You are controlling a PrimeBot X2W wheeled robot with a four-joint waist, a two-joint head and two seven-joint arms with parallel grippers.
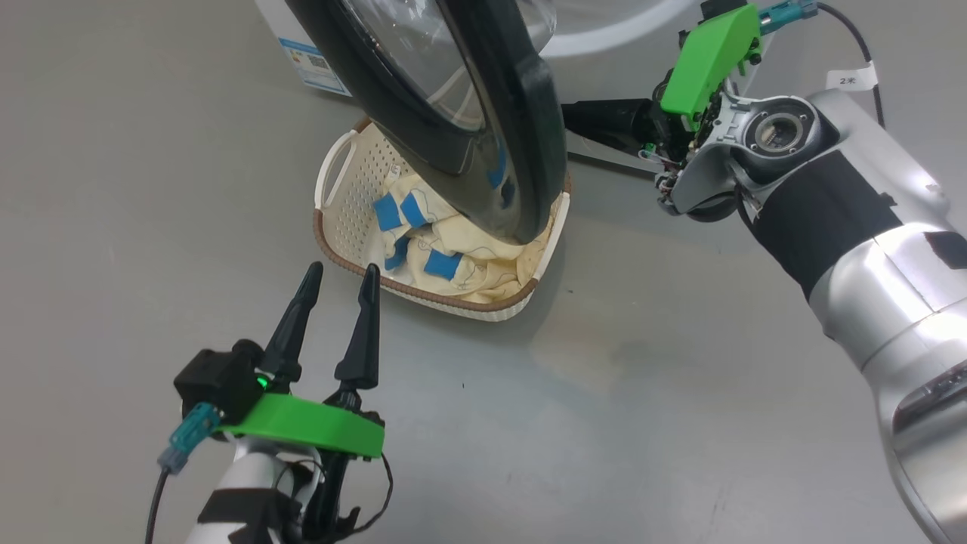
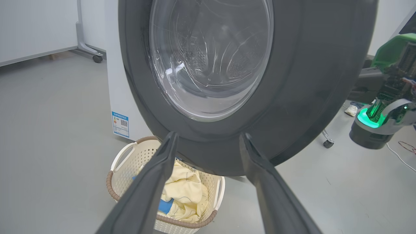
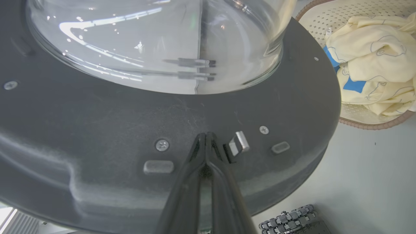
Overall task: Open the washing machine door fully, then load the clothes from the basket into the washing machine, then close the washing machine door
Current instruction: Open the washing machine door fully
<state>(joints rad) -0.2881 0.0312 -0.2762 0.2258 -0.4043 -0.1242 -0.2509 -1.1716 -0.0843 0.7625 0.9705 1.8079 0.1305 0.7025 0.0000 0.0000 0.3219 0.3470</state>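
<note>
The right gripper (image 3: 205, 134), fingers pinched together, touches at twelve o'clock the inner face of the round glossy-black, glass-centred washing machine door (image 3: 97, 123); the nearer left gripper (image 1: 342, 269) gapes wide.

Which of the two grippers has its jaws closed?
The right gripper: its jaws are pressed together at the inner face of the washing machine door, beside the metal latch. The left gripper has its jaws apart near the basket.

One washing machine door (image 1: 529, 113), one basket (image 1: 347, 198), one label sticker (image 1: 313, 68)
</note>
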